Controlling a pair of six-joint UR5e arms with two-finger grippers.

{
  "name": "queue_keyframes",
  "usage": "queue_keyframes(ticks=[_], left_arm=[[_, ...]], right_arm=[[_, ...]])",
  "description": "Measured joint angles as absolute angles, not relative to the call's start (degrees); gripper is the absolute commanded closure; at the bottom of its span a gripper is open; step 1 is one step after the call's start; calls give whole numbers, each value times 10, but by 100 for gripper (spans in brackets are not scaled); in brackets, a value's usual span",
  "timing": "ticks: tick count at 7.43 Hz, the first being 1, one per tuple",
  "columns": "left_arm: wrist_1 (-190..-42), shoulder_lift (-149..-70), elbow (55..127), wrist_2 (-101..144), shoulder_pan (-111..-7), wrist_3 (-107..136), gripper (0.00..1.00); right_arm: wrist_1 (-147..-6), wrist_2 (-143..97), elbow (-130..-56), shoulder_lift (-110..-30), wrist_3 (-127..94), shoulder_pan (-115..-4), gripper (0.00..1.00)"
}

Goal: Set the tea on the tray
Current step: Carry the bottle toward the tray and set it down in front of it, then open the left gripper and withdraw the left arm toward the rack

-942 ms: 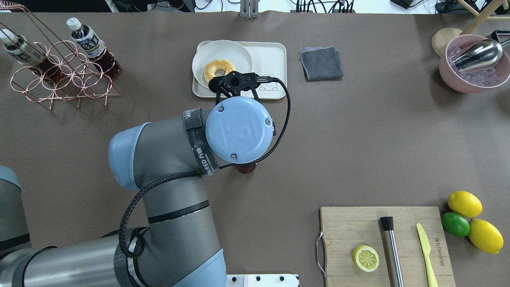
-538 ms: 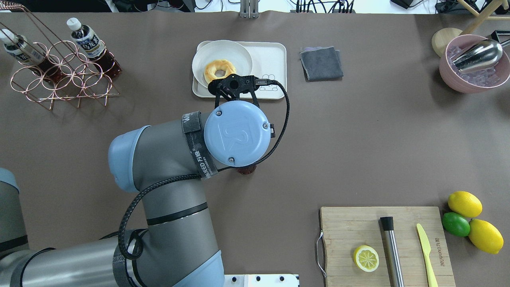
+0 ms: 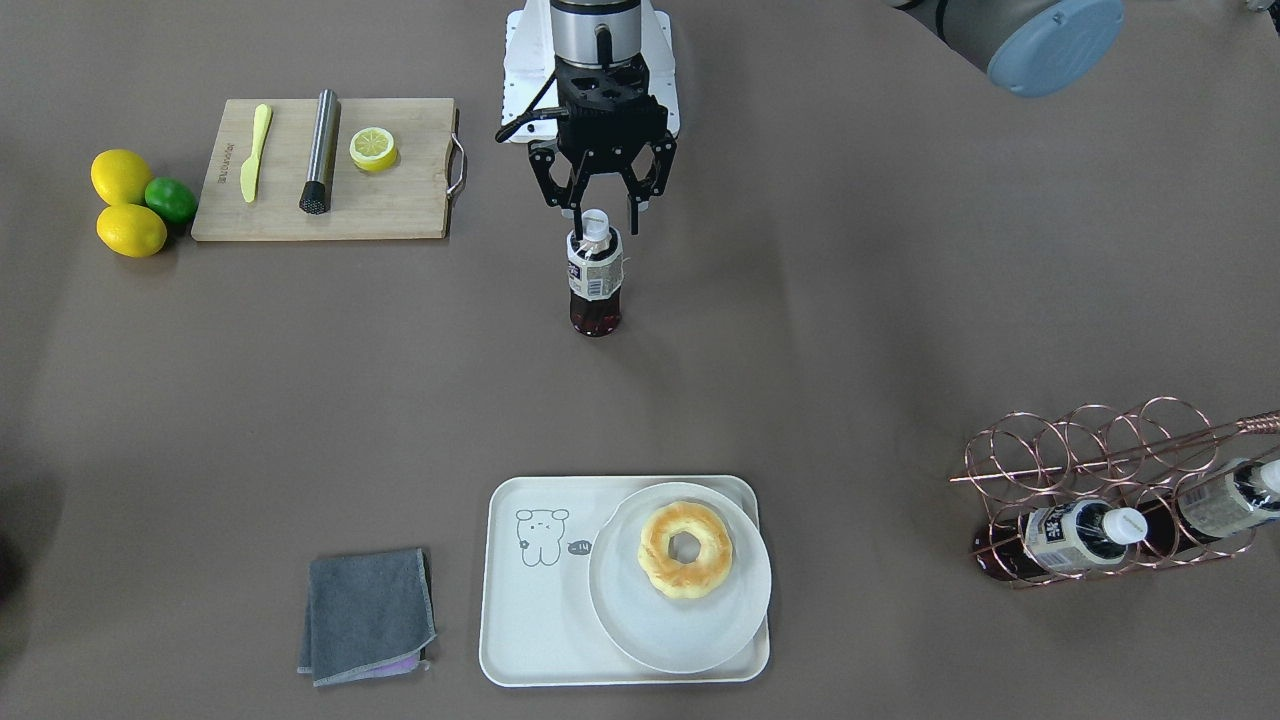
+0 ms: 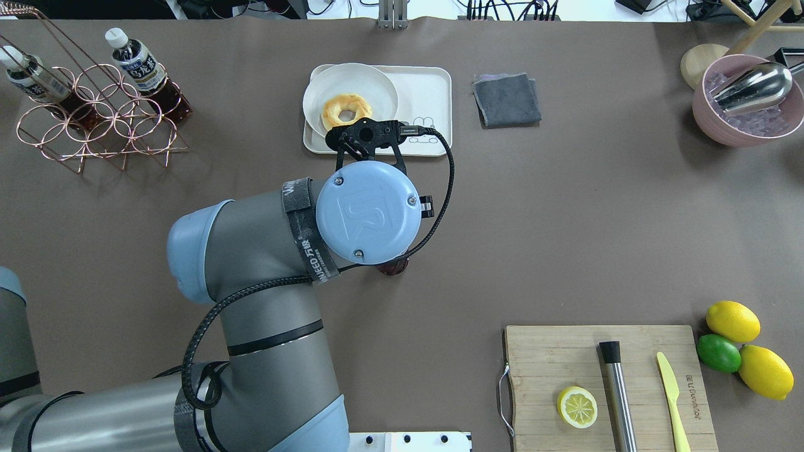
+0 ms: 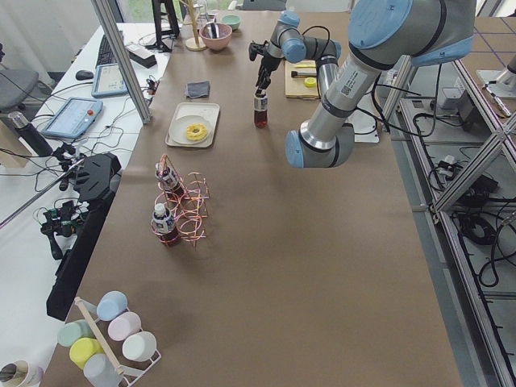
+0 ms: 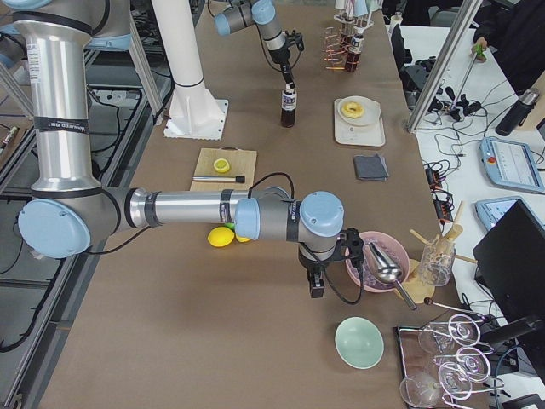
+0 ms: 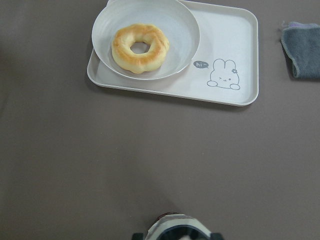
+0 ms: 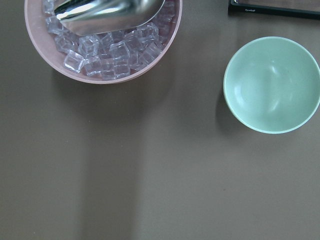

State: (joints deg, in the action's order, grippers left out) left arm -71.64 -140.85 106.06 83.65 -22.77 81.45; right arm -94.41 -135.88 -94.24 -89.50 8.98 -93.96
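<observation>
A tea bottle (image 3: 595, 275) stands upright on the brown table, well short of the tray (image 3: 530, 620). My left gripper (image 3: 606, 212) hangs over its white cap, jaws open, one finger on each side of the cap and neither touching it. In the left wrist view the bottle top (image 7: 175, 227) shows at the bottom edge, and the tray (image 7: 230, 50) lies ahead. In the overhead view my wrist hides all but the bottle's base (image 4: 394, 269). My right gripper (image 6: 317, 285) hovers near the ice bowl. I cannot tell whether it is open or shut.
A round plate (image 3: 690, 620) with a doughnut (image 3: 686, 549) fills the tray's right half; the rabbit half is bare. A copper rack (image 3: 1100, 470) holds two more tea bottles (image 3: 1070, 535). A grey cloth (image 3: 368, 615), cutting board (image 3: 400, 200), ice bowl (image 4: 747, 107) and green bowl (image 8: 271, 84) stand around.
In the overhead view my left wrist has shifted a little to the left. The bottle's base now shows slightly further right under it. Nothing else has moved.
</observation>
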Motion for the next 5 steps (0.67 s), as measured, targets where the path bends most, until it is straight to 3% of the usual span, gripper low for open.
queue_keyframes(ticks=[5], left_arm=[[-720,-1385,1121,843,-256,750,2]], right_arm=[[-944,-1358,-942,-889,89,-940,0]])
